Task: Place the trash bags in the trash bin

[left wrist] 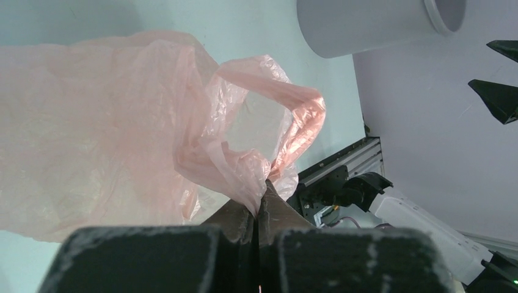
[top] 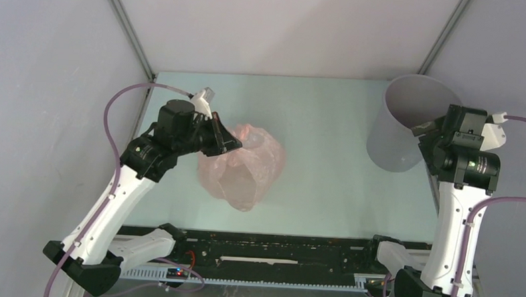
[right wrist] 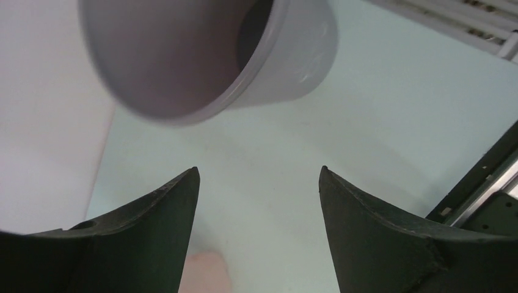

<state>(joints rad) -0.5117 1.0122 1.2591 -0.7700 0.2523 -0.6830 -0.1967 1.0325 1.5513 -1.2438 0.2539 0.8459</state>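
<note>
The pale-pink trash bag [top: 246, 166] is a wrinkly, translucent heap left of the table's middle. My left gripper [top: 237, 145] is shut on a bunched fold of the bag, next to its handle loop [left wrist: 287, 116]; the film [left wrist: 110, 128] spreads out to the left in the left wrist view. The light-grey round trash bin [top: 409, 121] stands at the far right, mouth up; I see nothing inside it. It also shows in the left wrist view [left wrist: 366, 24] and the right wrist view [right wrist: 201, 55]. My right gripper [top: 427, 132] is open and empty, close beside the bin [right wrist: 258, 177].
Grey walls close in the table on the left, back and right. A black rail [top: 276, 246] with the arm bases runs along the near edge. Bare pale-green tabletop [top: 326, 165] lies between bag and bin.
</note>
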